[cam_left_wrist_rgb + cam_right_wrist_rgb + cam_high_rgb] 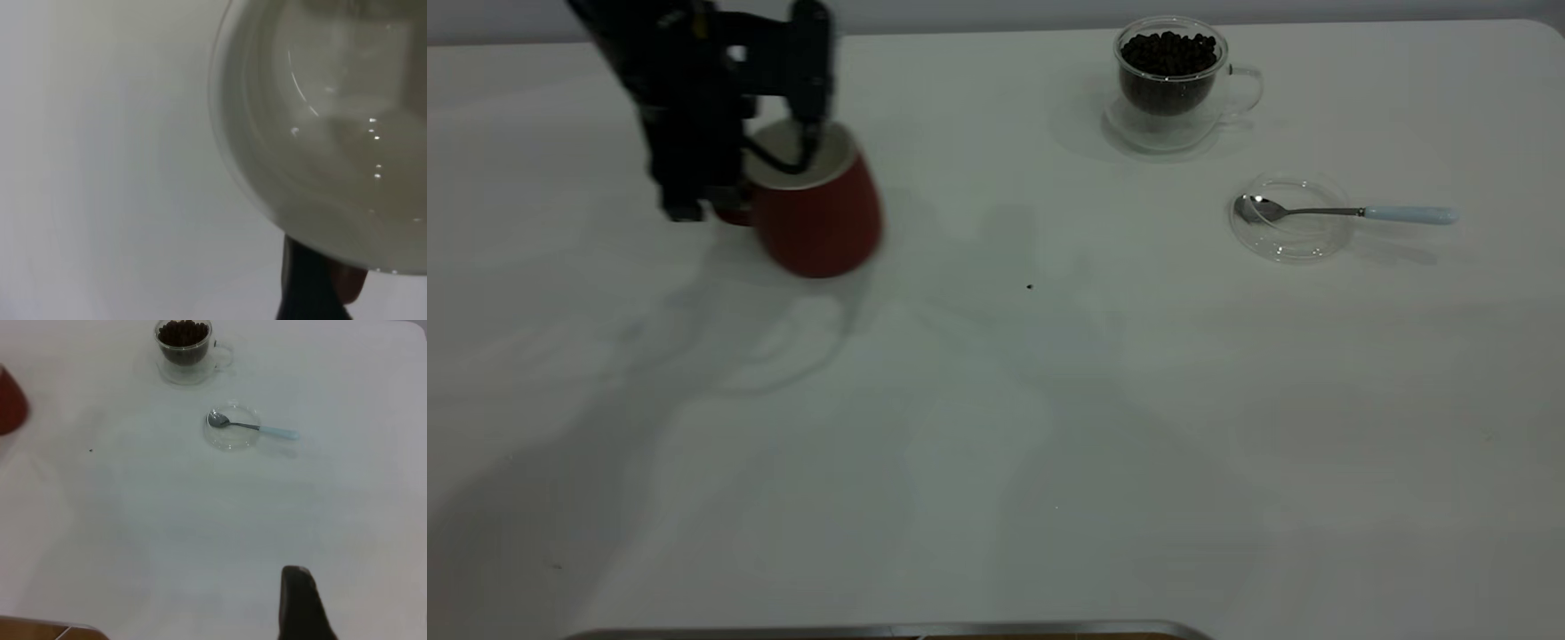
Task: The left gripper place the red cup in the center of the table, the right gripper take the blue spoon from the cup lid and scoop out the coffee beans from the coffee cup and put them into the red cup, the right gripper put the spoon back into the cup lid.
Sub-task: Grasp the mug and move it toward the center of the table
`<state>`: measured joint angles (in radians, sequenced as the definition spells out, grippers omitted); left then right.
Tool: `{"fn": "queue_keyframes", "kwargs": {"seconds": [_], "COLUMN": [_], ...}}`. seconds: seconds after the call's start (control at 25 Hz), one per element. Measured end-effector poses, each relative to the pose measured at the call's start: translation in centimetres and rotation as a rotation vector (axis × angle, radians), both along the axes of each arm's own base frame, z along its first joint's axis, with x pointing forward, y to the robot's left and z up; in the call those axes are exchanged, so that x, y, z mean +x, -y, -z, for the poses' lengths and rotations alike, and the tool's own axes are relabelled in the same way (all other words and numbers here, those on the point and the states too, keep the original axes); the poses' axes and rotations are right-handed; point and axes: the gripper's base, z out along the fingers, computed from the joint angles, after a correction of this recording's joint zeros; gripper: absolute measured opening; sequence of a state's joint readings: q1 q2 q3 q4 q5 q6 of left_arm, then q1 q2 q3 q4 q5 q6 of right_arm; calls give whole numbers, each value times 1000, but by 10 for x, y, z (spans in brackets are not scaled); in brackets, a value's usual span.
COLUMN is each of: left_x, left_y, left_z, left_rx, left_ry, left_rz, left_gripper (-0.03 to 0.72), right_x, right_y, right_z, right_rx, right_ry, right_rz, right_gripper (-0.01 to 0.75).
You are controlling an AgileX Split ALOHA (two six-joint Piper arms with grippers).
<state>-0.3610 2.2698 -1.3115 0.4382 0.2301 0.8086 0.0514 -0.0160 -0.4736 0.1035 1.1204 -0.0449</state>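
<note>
Large plain white matte desk (996,427), near part bare w/ soft shadows; a tiny dark speck (1030,286) sits approx mid-desk. Further back on the right, small round clear glass cup lid (1291,233) lies flat, w/ the small blue spoon (1343,212) resting across it: silver bowl inside the lid, pale blue handle sticking out over the rim to the right. Behind that, near the far edge, clear double-walled glass coffee cup (1172,84) stands upright, filled w/ dark brown coffee beans (1168,52), thin handle to the right. Far left, black left hand (805,133) pinches the rim of the dark red ceramic cup (818,213), one finger inside the white interior; cup tilted, well left of desk centre. Right hand (303,603): only one black finger shows in the right wrist view, above bare desk, well apart from lid & spoon; spread or closed, can't tell.
</note>
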Motion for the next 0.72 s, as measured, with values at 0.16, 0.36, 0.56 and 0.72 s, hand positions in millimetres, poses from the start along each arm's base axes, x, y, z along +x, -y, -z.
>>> {"fn": "queue_keyframes", "kwargs": {"seconds": [0.16, 0.36, 0.56, 0.72], "left_x": [-8, -16, -21, -22], "left_y": [27, 55, 63, 58], "left_z": [0, -1, -7, -46], "left_rx": [-38, -104, -137, -150], "left_ry": [14, 48, 41, 60], "left_rz": [46, 64, -11, -117], "left_gripper": [482, 482, 482, 482], "right_x": [0, 0, 0, 0], "right_y": [0, 0, 0, 0], "right_z": [0, 0, 0, 0], "right_rx": [0, 0, 0, 0], "right_ry": [0, 0, 0, 0], "right_rz": [0, 0, 0, 0], "right_gripper": [483, 483, 483, 483]}}
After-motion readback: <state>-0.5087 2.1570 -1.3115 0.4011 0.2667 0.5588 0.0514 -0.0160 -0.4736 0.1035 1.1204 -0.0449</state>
